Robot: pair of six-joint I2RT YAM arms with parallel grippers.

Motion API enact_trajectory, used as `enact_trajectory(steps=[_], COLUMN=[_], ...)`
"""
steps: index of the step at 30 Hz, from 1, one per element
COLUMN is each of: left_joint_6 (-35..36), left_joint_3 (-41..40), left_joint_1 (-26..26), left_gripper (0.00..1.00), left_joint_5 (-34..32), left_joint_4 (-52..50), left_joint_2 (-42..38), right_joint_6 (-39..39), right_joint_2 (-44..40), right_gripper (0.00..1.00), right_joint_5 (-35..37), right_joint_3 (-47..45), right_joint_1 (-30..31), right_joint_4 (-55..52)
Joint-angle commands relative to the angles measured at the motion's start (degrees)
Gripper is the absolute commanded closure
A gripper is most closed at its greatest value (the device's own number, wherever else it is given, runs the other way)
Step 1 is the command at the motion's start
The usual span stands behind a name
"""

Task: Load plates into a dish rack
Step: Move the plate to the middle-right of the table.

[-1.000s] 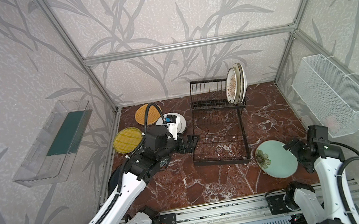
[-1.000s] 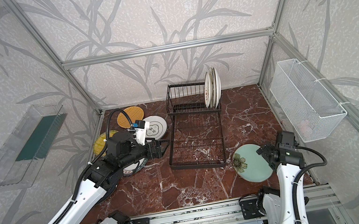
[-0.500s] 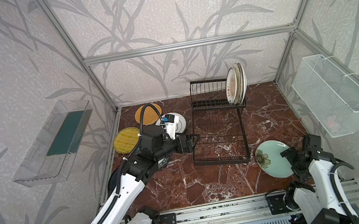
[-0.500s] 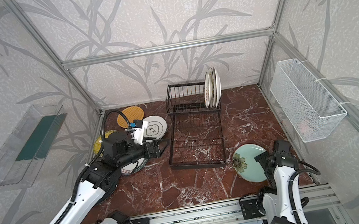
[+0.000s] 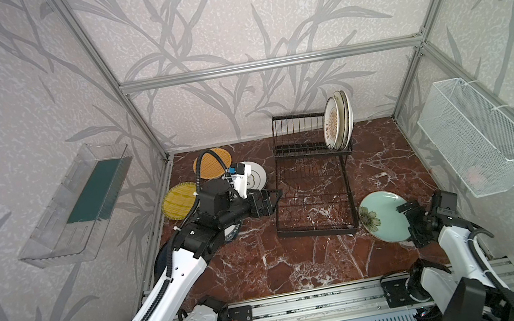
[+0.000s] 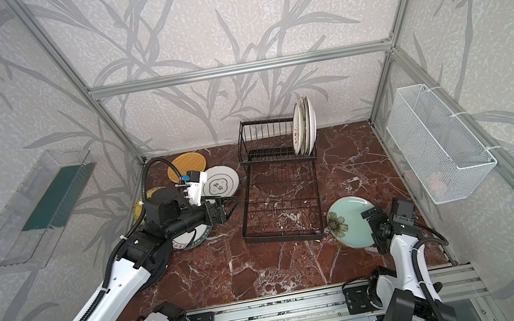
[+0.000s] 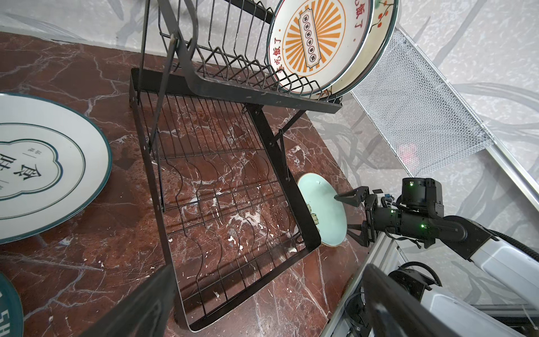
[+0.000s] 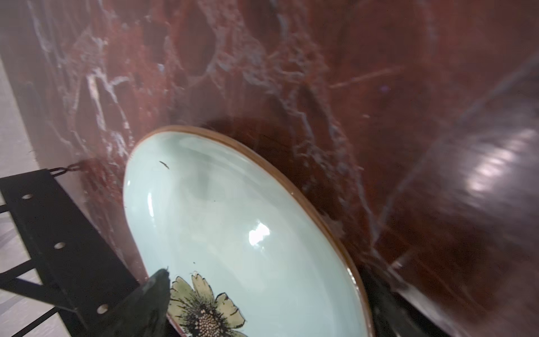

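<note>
Jaws of the right gripper (image 5: 408, 226) stand spread wide at the near right corner of the dish rack (image 5: 309, 156). They straddle the edge of the pale teal plate (image 5: 380, 218) that faces away from the rack. One finger reaches over the plate's face and the other sits by its rim. Whether either touches the plate I cannot tell, as the right wrist view is blurred. The plate, painted with a yellow-green flower, lies flat just beside that corner, its rim against or almost against the frame.

At the rack's left side the left gripper (image 5: 268, 202) hangs parted and empty over the edge of the base grid.

Three plates (image 5: 337, 123) stand upright at the right end of the rack's slot row. The front one, the sunburst plate (image 7: 312, 43), carries the red characters 吃饭了 along its border. Its central banner is too fine to read. Left of the rack lies a white plate (image 7: 43, 169) with a teal rim and a large 食 inside a lobed outline. Beside it, a lettered plate (image 6: 193, 242) half under the left arm shows capitals I cannot make out.
</note>
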Motion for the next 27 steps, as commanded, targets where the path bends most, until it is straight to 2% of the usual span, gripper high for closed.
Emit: enact_trajectory(steps=[1, 4, 7, 12, 27], left_joint_6=[-0.46, -0.39, -0.02, 0.15, -1.98], left_joint_3=[-0.46, -0.55, -0.44, -0.55, -1.26], left_joint_1=[0.43, 0.58, 0.68, 0.99, 3.6], left_gripper=[0.01, 0.01, 0.01, 0.01, 0.01], left_joint_5=[0.66, 0.37, -0.13, -0.71, 1.7], left_joint_4=[1.31, 1.35, 1.03, 0.94, 2.99], left_joint_2=[-1.05, -1.14, -1.39, -1.83, -1.67], right_joint_6=[2.43, 1.97, 1.29, 0.75, -3.25], right_joint_2=[6.05, 10.07, 13.08, 13.7, 6.76], right_gripper=[0.01, 0.02, 0.02, 0.07, 0.44], right_joint_5=[-2.07, -2.48, -2.46, -3.42, -3.26], right_joint_3=[-3.87, -3.43, -2.37, -3.42, -8.11], right_joint_1=[0.17, 0.21, 0.11, 0.15, 0.13], right_joint_4=[8.02, 13.08, 12.96, 14.44, 9.54])
